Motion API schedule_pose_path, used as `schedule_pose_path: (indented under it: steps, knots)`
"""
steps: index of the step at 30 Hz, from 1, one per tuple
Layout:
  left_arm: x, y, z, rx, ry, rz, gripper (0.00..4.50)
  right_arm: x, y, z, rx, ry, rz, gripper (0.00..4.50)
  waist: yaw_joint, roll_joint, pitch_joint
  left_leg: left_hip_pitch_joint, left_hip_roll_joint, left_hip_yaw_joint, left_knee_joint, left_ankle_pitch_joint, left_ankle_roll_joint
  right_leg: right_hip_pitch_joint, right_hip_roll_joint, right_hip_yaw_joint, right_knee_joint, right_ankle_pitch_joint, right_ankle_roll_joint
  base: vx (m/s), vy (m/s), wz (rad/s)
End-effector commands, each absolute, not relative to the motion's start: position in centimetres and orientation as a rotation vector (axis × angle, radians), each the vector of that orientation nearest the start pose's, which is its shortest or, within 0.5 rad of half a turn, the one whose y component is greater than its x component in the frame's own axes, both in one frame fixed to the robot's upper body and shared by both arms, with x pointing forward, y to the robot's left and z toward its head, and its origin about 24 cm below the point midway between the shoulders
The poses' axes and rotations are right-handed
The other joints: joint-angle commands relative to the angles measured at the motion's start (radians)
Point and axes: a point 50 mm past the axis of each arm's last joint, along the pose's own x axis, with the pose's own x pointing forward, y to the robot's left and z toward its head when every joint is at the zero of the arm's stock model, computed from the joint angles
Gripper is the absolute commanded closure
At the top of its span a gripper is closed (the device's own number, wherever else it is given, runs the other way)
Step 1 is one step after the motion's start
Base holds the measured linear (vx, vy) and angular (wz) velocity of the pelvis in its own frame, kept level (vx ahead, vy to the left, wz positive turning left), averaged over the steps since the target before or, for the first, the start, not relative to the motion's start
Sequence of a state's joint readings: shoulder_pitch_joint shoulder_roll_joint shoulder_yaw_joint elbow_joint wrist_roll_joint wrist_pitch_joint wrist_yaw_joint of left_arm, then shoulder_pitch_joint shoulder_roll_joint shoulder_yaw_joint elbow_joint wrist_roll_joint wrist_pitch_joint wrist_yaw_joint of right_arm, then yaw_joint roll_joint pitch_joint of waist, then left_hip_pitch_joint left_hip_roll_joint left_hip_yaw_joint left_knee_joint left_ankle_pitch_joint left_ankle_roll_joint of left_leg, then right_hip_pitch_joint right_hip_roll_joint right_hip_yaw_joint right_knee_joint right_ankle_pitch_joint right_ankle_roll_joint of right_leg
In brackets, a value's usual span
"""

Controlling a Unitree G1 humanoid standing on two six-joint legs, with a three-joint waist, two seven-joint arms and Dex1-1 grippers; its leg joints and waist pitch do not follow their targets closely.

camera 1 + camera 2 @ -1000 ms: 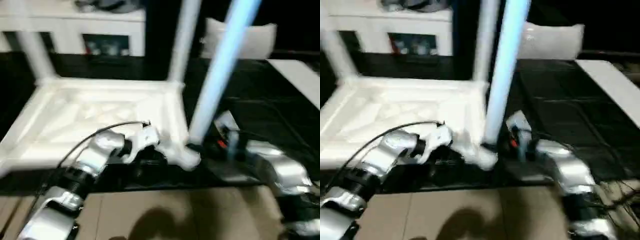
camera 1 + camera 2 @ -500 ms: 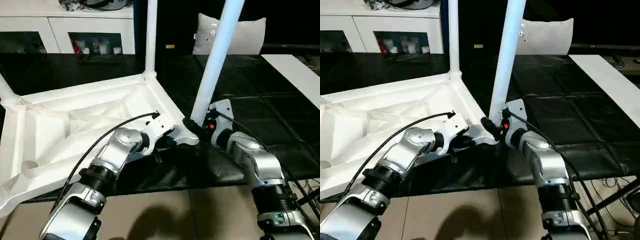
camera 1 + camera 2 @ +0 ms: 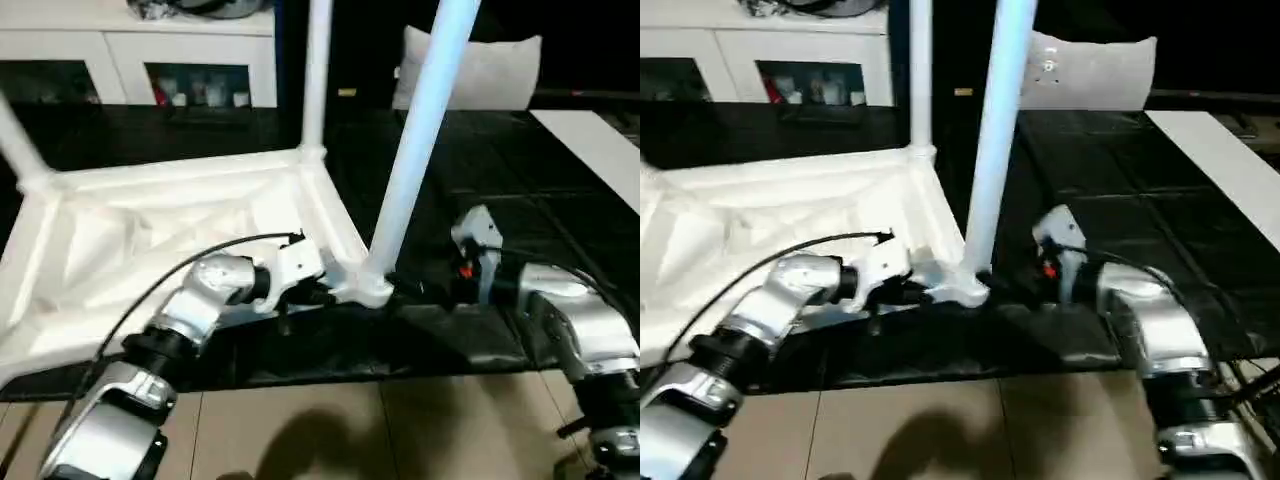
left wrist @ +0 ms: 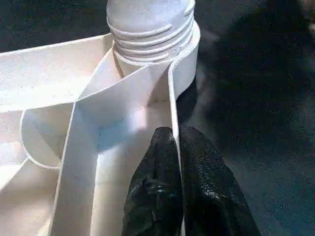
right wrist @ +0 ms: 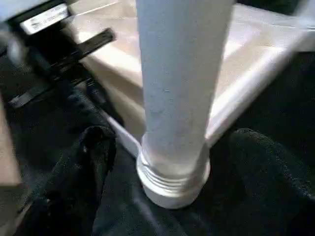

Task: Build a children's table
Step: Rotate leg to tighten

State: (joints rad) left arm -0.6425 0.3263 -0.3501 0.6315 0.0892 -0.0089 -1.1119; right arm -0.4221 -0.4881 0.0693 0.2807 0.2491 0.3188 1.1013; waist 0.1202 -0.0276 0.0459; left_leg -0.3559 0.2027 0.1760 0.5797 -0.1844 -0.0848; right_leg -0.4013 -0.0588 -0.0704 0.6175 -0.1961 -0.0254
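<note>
Released, right tool [image 5: 162, 162] now spread off leg [image 3: 415, 150]; left tool [image 4: 178, 182] pinches tabletop rim [image 4: 173, 103].

Upturned table top [image 3: 150, 230] covers the left part of the black mat [image 3: 520, 230]; upright legs [image 3: 415, 150] rise from its corners and block sideways passage there. Right gripper [image 5: 162, 162], fingers spread, flanks the near-corner leg without touching it. Left gripper [image 4: 179, 191] pinches the top's edge rib beside that corner. The mat's right half lies bare, up to the cushion [image 3: 470, 70] at its far edge.
</note>
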Motion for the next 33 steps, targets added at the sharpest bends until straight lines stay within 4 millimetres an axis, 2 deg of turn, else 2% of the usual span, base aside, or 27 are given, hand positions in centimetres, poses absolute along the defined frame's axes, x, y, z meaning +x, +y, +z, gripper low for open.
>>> schedule_pose_path:
  steps: [1,3,4,5,8,9,11,13,14,15,18,20,22,23,27,28,31,33]
  knots:
    - [31.4,10.0,5.5,0.594,0.346,-1.475,4.5,29.9,-18.5,8.5,-0.116,0.313,1.146,0.76,0.005,-0.005,-0.063,0.004,0.033,-0.005,-0.051,-0.106,0.081,0.059,-0.084,0.051,-0.066,-0.083,-0.202,0.0,0.0,0.0]
    - [30.9,10.2,5.6,0.601,0.35,-1.542,4.5,29.6,-18.6,8.6,-0.109,0.333,1.218,0.81,0.011,-0.005,-0.064,0.004,0.036,-0.005,-0.051,-0.103,0.081,0.059,-0.084,0.051,-0.063,-0.071,-0.212,0.0,0.0,0.0]
    - [30.8,10.3,5.6,0.604,0.351,-1.559,4.5,29.5,-18.6,8.6,-0.106,0.342,1.24,1.06,0.017,-0.005,-0.064,0.004,0.038,-0.005,-0.05,-0.103,0.081,0.06,-0.085,0.05,-0.062,-0.067,-0.215,0.0,0.0,0.0]
    - [30.7,10.4,5.7,0.606,0.351,-1.574,4.5,29.4,-18.6,8.6,-0.103,0.35,1.26,1.06,0.024,-0.006,-0.063,0.006,0.039,-0.003,-0.049,-0.108,0.082,0.057,-0.085,0.051,-0.061,-0.071,-0.218,0.0,0.0,0.0]
    - [30.5,10.8,5.8,0.635,0.359,-1.627,4.5,28.9,-18.6,8.4,-0.111,0.401,1.349,1.33,0.028,-0.006,-0.061,0.005,0.039,-0.004,-0.05,-0.123,0.076,0.056,-0.086,0.05,-0.063,-0.094,-0.214,0.0,0.0,0.0]
    - [30.5,10.9,5.9,0.644,0.36,-1.641,4.5,28.8,-18.5,8.4,-0.113,0.416,1.375,1.43,0.03,-0.012,-0.06,0.004,0.038,-0.004,-0.05,-0.135,0.072,0.057,-0.088,0.05,-0.065,-0.125,-0.205,0.0,0.0,0.0]
    - [30.4,11.1,5.9,0.647,0.361,-1.655,4.5,28.7,-18.4,8.3,-0.118,0.43,1.405,1.52,0.031,-0.009,-0.059,0.005,0.039,-0.005,-0.052,-0.146,0.062,0.056,-0.09,0.05,-0.069,-0.163,-0.193,0.0,0.0,0.0]
    - [30.4,11.2,6.0,0.648,0.361,-1.662,4.5,28.7,-18.2,8.2,-0.12,0.436,1.425,1.77,0.03,-0.014,-0.057,0.005,0.038,-0.005,-0.052,-0.158,0.051,0.054,-0.09,0.051,-0.072,-0.2,-0.18,0.0,0.0,0.0]
    - [30.4,11.2,6.0,0.648,0.361,-1.664,4.5,28.7,-18.2,8.2,-0.119,0.436,1.429,1.77,0.031,-0.014,-0.058,0.005,0.038,-0.005,-0.052,-0.158,0.05,0.054,-0.09,0.051,-0.072,-0.206,-0.178,0.0,0.0,0.0]
    - [30.4,11.2,6.0,0.648,0.361,-1.666,4.5,28.7,-18.1,8.2,-0.117,0.436,1.435,1.96,0.031,-0.013,-0.058,0.005,0.038,-0.006,-0.052,-0.155,0.048,0.053,-0.09,0.051,-0.073,-0.212,-0.174,0.0,0.0,0.0]
    - [30.3,11.3,6.0,0.647,0.361,-1.669,4.5,28.6,-17.9,8.2,-0.113,0.434,1.442,2.02,0.031,-0.014,-0.059,0.004,0.037,-0.006,-0.051,-0.142,0.048,0.054,-0.088,0.052,-0.07,-0.195,-0.173,0.0,0.0,0.0]
    - [30.3,11.3,6.0,0.646,0.361,-1.67,4.5,28.6,-17.8,8.2,-0.111,0.433,1.444,2.34,0.032,-0.013,-0.06,0.004,0.037,-0.005,-0.051,-0.136,0.051,0.053,-0.088,0.051,-0.069,-0.179,-0.177,0.0,0.0,0.0]
    - [30.4,11.3,5.9,0.644,0.357,-1.662,4.5,28.7,-17.6,8.2,-0.094,0.419,1.44,2.38,0.032,-0.014,-0.06,0.003,0.037,-0.005,-0.05,-0.134,0.051,0.054,-0.088,0.051,-0.068,-0.175,-0.178,0.0,0.0,0.0]
    - [30.4,11.2,5.9,0.644,0.356,-1.659,4.5,28.7,-17.5,8.1,-0.085,0.408,1.441,2.56,0.032,-0.014,-0.059,0.003,0.036,-0.005,-0.05,-0.137,0.051,0.054,-0.088,0.051,-0.069,-0.181,-0.176,0.0,0.0,0.0]
    - [30.4,11.2,5.9,0.636,0.355,-1.659,4.5,28.5,-17.1,8.1,-0.068,0.398,1.449,2.7,0.028,-0.015,-0.057,0.002,0.035,-0.006,-0.053,-0.156,0.044,0.053,-0.088,0.05,-0.075,-0.238,-0.158,0.0,0.0,0.0]
    - [30.3,11.2,5.8,0.632,0.356,-1.662,4.5,28.3,-17.0,8.0,-0.056,0.403,1.457,2.9,0.026,-0.014,-0.056,0.003,0.035,-0.007,-0.053,-0.162,0.041,0.052,-0.088,0.05,-0.076,-0.252,-0.154,0.0,0.0,0.0]
    - [30.2,11.2,5.7,0.631,0.357,-1.663,4.5,28.2,-16.9,7.9,-0.051,0.403,1.459,3.09,0.026,-0.011,-0.058,0.003,0.035,-0.007,-0.052,-0.156,0.041,0.053,-0.088,0.051,-0.076,-0.242,-0.154,0.0,0.0,0.0]
    - [30.2,11.1,5.7,0.628,0.356,-1.663,4.5,28.0,-16.8,7.9,-0.041,0.399,1.459,3.29,0.025,-0.013,-0.059,0.002,0.035,-0.007,-0.052,-0.15,0.043,0.054,-0.087,0.051,-0.074,-0.222,-0.158,0.0,0.0,0.0]
